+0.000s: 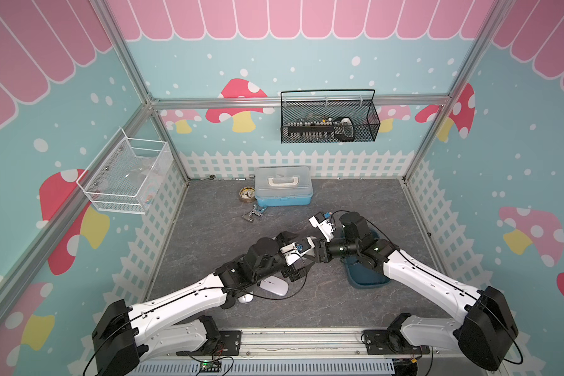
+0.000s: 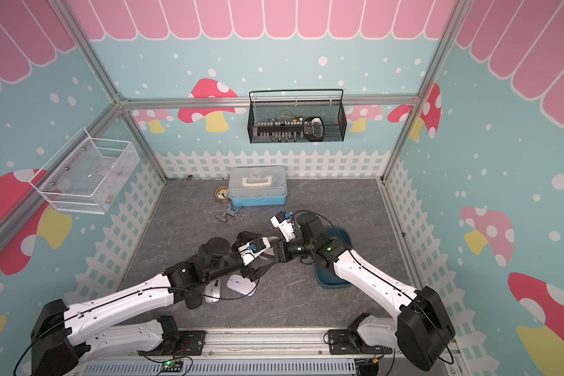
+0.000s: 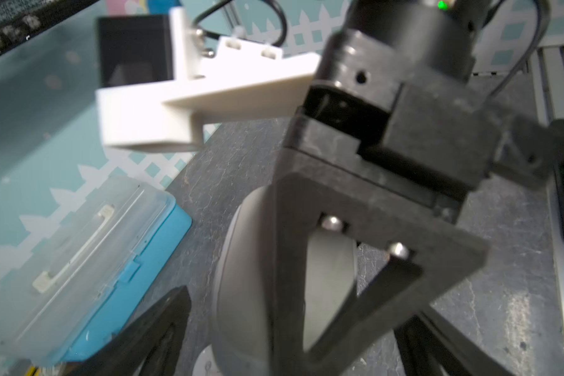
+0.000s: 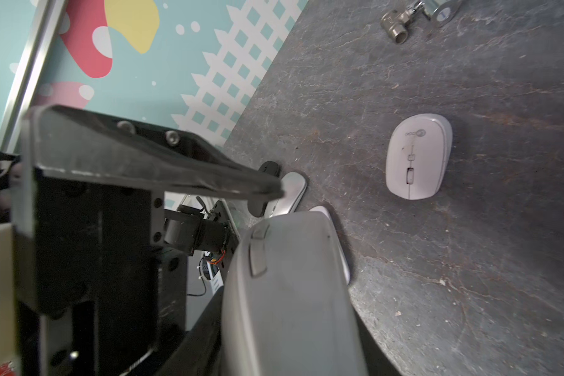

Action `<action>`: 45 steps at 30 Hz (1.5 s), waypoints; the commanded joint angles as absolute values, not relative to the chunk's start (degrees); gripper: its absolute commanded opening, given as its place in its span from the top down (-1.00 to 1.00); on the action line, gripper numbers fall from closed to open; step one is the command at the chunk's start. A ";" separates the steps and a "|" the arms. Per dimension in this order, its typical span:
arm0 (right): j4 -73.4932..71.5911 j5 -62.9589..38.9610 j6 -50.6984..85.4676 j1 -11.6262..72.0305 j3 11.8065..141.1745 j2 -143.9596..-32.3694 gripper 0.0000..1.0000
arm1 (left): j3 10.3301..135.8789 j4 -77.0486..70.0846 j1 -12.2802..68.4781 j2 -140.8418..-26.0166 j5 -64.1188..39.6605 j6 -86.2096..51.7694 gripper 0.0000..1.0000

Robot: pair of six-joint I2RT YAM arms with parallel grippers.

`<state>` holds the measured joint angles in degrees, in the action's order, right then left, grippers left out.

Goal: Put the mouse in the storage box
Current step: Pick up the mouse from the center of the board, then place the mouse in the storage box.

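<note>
Your tabletop (image 1: 209, 228), dark grey with a stone pattern, carries everything. Your left arm (image 1: 183, 293) and right arm (image 1: 420, 273) reach in from the near edge and meet wrist to wrist near the middle.

The storage box (image 1: 365, 280), a shallow teal-blue tray, sits on the right side of the tabletop. The right arm crosses over most of it, so in both top views you see little more than its near end. At the back stands a light-blue case (image 1: 284, 192) with its clear lid down. A black wire basket (image 1: 329, 130) hangs on the back wall and a white wire basket (image 1: 127, 182) on the left wall.

The grey mouse (image 3: 241, 276) is up off the tabletop between the two wrists, to the left of the storage box and not in it. Your right fingers (image 3: 285, 260) are clamped on it, one lying across it in the left wrist view. Your left fingers (image 3: 163, 325) stand wide apart on either side of it, with bare tabletop showing between this one and the mouse. In the top views the wrists hide it.

Under the left arm lie a white mouse (image 1: 274, 288), a silver mouse (image 1: 246, 298) and, touching or just beside that one, a black mouse (image 4: 267, 167). A roll of tape (image 1: 246, 193) and a metal fitting (image 1: 253, 215) lie by the case.
</note>
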<state>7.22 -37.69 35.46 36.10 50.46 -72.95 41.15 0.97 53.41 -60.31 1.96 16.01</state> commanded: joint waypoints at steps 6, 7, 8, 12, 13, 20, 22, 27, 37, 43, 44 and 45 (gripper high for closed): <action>4.39 -33.66 33.72 18.58 48.42 -74.18 0.44 | 36.56 13.01 48.91 -46.66 9.93 -28.63 -0.98; 4.67 -33.13 33.42 15.41 47.20 -73.55 0.44 | 36.33 16.07 47.55 -45.74 9.00 -33.27 -0.98; 5.40 -32.46 33.20 12.74 46.33 -72.82 0.44 | 35.73 18.22 46.58 -44.77 8.73 -36.96 -0.98; 6.20 -29.14 34.73 3.85 40.62 -68.04 0.44 | 31.42 24.92 43.42 -38.08 8.44 -48.66 -0.98; 6.15 -28.04 35.43 2.46 39.20 -66.43 0.44 | 30.31 25.79 43.02 -35.69 8.44 -50.49 -0.98; 5.30 -25.47 37.05 -0.53 33.44 -61.44 0.45 | 25.54 29.82 42.21 -26.37 10.20 -56.77 -0.93; 3.38 -28.83 38.05 -0.53 32.30 -63.89 0.45 | 25.28 29.84 42.19 -27.91 9.52 -57.17 -0.92; -0.23 -34.27 39.03 -0.53 30.58 -69.76 0.44 | 27.83 30.66 42.19 -36.09 8.44 -55.44 -0.94; -4.94 -38.42 37.90 -0.44 32.33 -80.40 0.31 | 28.26 31.86 39.75 -41.48 5.93 -56.76 -0.79; -3.63 -36.83 36.22 -0.45 34.56 -83.14 0.12 | 28.39 31.82 38.16 -42.61 5.21 -56.62 -0.80; -3.16 -36.00 35.77 -0.47 34.84 -83.14 0.05 | 28.39 31.82 38.06 -42.95 5.02 -56.60 -0.81; -2.38 -34.74 35.27 -0.44 35.19 -83.16 -0.03 | 28.39 31.82 38.06 -43.27 4.86 -56.60 -0.84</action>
